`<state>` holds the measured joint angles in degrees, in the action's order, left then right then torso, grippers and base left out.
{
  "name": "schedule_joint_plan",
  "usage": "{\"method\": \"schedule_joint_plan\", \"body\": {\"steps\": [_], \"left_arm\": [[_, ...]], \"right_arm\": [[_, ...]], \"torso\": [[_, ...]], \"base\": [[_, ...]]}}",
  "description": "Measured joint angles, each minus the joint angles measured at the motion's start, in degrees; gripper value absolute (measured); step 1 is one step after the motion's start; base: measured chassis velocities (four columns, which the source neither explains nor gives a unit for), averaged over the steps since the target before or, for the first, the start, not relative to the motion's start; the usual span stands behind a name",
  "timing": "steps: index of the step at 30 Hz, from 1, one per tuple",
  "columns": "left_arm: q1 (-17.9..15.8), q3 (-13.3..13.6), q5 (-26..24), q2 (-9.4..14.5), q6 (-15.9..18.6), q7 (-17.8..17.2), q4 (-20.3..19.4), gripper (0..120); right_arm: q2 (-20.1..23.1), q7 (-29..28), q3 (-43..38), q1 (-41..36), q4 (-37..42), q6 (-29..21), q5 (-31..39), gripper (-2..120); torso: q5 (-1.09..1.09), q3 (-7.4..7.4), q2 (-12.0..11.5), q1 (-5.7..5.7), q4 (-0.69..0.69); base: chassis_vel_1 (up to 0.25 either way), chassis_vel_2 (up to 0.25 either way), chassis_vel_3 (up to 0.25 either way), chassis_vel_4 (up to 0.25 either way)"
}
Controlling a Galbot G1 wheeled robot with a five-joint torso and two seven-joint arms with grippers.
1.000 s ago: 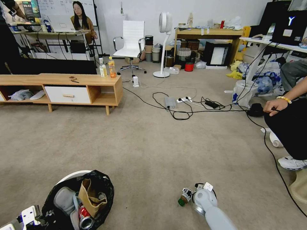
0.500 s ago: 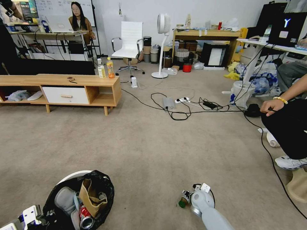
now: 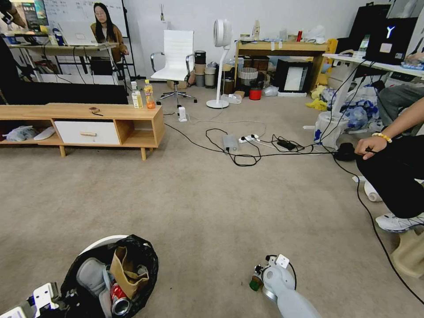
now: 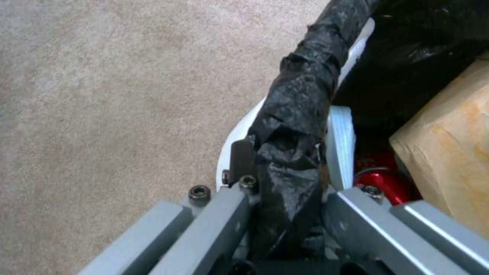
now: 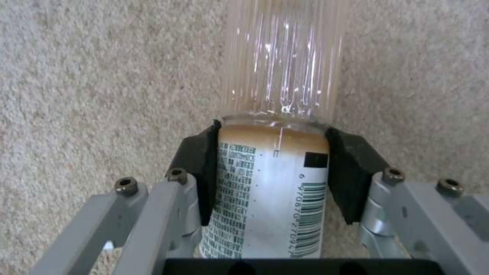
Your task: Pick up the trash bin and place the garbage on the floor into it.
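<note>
Left gripper (image 4: 285, 168) clamped on black-bagged rim of trash bin (image 3: 99, 243), lower left in head view; cardboard (image 3: 126, 271) and red can (image 3: 118, 300) inside. Right gripper (image 5: 275, 152) closing on small bottle (image 5: 270, 198); barcode label legible at wrist, green cap (image 3: 253, 285) from head. Beige carpet (image 3: 212, 207); cables (image 3: 247, 152), wooden cabinet (image 3: 88, 123) beyond.

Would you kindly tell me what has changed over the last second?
The camera has swung slightly, shifting the whole room. The left gripper still clamps the trash bin rim, but the right gripper, wide open before, is now closing on the small bottle low over the carpet.
</note>
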<state>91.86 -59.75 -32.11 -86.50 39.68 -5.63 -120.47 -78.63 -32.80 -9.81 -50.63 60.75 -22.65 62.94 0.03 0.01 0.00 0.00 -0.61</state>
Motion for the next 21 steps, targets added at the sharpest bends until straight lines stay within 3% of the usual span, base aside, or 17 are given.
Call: {"method": "schedule_joint_plan", "body": {"steps": [6, 10, 19, 21], "left_arm": [[0.3, 0.0, -0.1, 0.1, 0.1, 0.0, -0.6, 1], [0.5, 0.0, -0.1, 0.1, 0.2, -0.1, -1.2, 1], [1.1, 0.2, -1.1, 0.4, 0.5, -0.5, -2.6, 1], [1.2, 0.2, -2.1, 0.7, 0.9, -0.9, -3.2, 1]], "right_arm": [[1.2, 0.0, 0.6, -2.3, 4.6, -0.4, 0.4, 35], [3.1, -1.2, 0.7, -4.1, 11.0, -0.9, 1.2, 28], [9.5, -2.7, 0.2, -7.5, 24.8, -0.8, 0.6, 28], [12.2, -3.0, 0.0, -8.2, 30.9, -0.8, 0.4, 28]], "torso": [[0.16, 0.03, 0.0, 0.01, 0.11], [0.07, 0.02, 0.0, 0.01, 0.06], [0.02, 0.01, 0.0, 0.01, -0.01], [-0.03, 0.01, 0.0, 0.01, -0.02]], "base": [[0.000, 0.000, 0.000, 0.000], [0.000, 0.000, 0.000, 0.000], [0.000, 0.000, 0.000, 0.000], [0.000, 0.000, 0.000, 0.000]]}}
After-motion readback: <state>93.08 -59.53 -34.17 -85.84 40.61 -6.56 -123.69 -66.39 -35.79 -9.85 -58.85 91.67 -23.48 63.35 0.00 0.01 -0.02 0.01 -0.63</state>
